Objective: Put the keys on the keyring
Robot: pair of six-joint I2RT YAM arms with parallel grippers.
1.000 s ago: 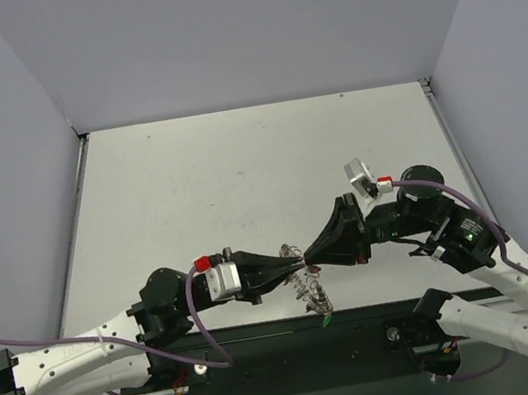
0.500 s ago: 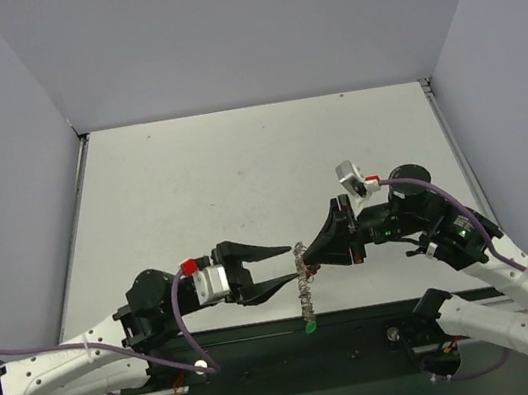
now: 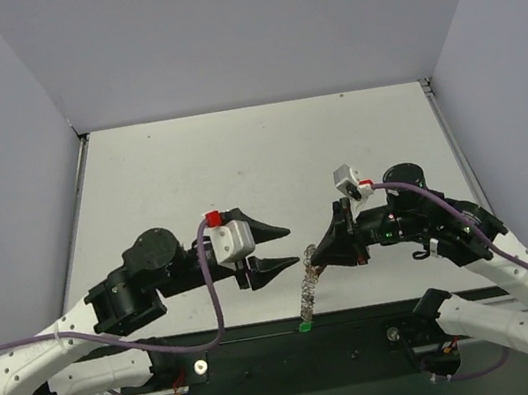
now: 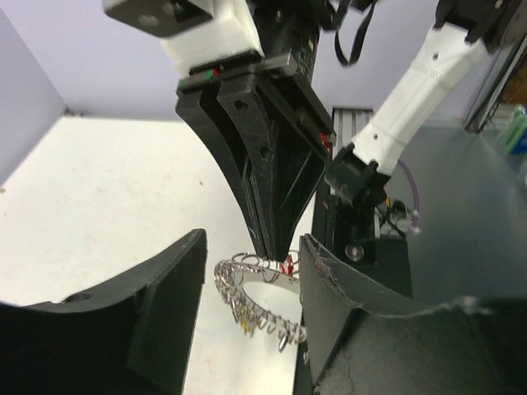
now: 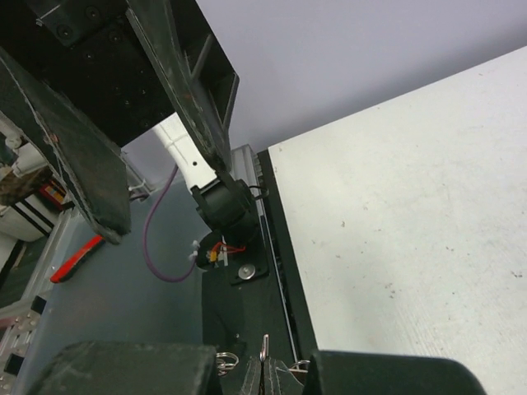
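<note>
My right pincer (image 3: 313, 261) was clamped shut on the top edge of the keyring (image 3: 306, 292), a silvery metal hoop frilled with small wire loops, which hung edge-on beneath it. A green plastic tag (image 3: 305, 327) dangled at the keyring's lowest point. My left pincer (image 3: 292, 244) stood just beside the keyring, its black wedge-shaped fingers (image 4: 169, 313) spread apart, gripping nothing.

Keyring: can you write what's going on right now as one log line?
right gripper: shut on keyring | keyring: hanging, green tag at bottom | left gripper: open, beside keyring
</note>
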